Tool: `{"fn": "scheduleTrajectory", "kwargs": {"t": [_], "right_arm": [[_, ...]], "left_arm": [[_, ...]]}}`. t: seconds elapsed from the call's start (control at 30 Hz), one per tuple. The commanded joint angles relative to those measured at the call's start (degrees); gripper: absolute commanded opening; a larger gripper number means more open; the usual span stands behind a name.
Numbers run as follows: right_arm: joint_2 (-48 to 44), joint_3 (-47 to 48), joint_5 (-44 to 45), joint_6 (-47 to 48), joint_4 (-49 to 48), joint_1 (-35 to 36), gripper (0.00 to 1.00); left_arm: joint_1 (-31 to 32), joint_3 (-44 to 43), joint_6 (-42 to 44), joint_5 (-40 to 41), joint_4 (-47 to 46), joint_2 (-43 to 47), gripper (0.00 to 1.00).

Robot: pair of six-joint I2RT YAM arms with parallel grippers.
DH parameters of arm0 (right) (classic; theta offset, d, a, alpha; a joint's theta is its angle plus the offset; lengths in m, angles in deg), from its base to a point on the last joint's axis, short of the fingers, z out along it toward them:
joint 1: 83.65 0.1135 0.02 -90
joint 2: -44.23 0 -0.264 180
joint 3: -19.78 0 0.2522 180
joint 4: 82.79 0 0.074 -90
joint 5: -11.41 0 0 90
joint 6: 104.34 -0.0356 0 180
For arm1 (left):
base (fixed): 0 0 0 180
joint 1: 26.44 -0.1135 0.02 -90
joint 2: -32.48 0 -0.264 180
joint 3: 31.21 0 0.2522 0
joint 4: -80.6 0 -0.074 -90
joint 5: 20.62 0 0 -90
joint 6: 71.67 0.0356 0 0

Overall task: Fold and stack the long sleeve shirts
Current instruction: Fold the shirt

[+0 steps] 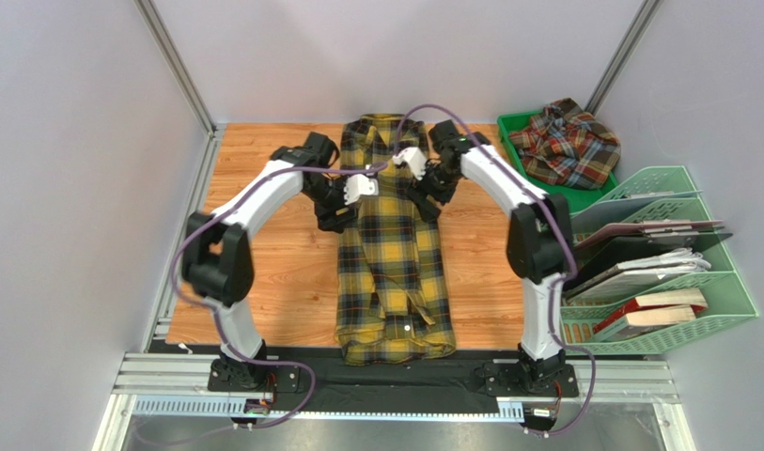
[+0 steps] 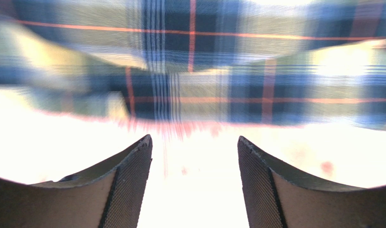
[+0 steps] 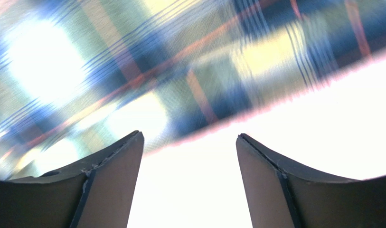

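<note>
A yellow and black check long sleeve shirt (image 1: pixel 392 249) lies as a long strip down the middle of the wooden table, collar at the far end. My left gripper (image 1: pixel 336 212) is at the strip's left edge near the top. My right gripper (image 1: pixel 427 199) is at its right edge, opposite. In the left wrist view my left gripper (image 2: pixel 194 140) stands open with nothing between the fingers, and blurred plaid cloth (image 2: pixel 194 71) lies just ahead. My right gripper (image 3: pixel 190 135) is open too, empty, with plaid cloth (image 3: pixel 133 71) ahead. A rust-red check shirt (image 1: pixel 566 141) lies crumpled in the green tray.
The green plastic tray (image 1: pixel 513 122) stands at the back right corner. A pale green file rack (image 1: pixel 667 188) with folders and books fills the right side. Grey walls enclose the table on the left and at the back.
</note>
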Motion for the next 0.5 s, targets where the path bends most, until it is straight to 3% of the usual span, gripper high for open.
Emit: {"fn": "scheduleTrajectory", "kwargs": {"t": [0.0,0.03,0.07,0.2,0.27,0.3,0.37,0.4,0.47], "right_arm": [[-22.81,-8.35,-6.71,-0.21,-5.20,-2.24,0.80],[-29.63,-13.77,-7.24,0.32,-7.06,-2.15,0.82],[-32.39,-17.05,-8.56,0.41,-9.42,-2.24,0.82],[-42.43,-26.90,-18.47,1.71,-17.87,-0.31,0.90],[-44.71,-30.16,-26.36,14.84,-9.59,0.04,1.00],[-45.07,-31.74,-26.93,30.93,1.17,0.13,1.00],[-47.61,-40.13,-22.14,32.85,2.86,2.58,1.00],[-49.36,-43.41,-21.84,35.37,2.68,3.12,1.00],[-53.67,-55.58,-20.97,36.54,-0.55,3.91,1.00]], "left_arm": [[-0.01,6.46,-4.49,-9.82,-0.45,23.49,0.80],[0.34,8.22,-5.19,-11.14,-0.90,29.97,0.95],[0.95,11.89,-5.46,-14.02,-2.12,32.99,0.99],[3.59,20.09,-11.61,-18.52,-7.05,41.36,0.99],[4.47,22.98,-3.48,-22.90,-0.25,42.08,0.99],[6.13,24.83,-2.57,-21.10,0.15,42.25,0.99],[10.17,33.83,-0.20,-18.10,-0.63,46.36,0.99],[11.32,37.73,0.16,-17.92,-2.55,53.08,0.99],[17.98,49.07,-2.56,-13.04,-10.60,60.76,0.99]]}}
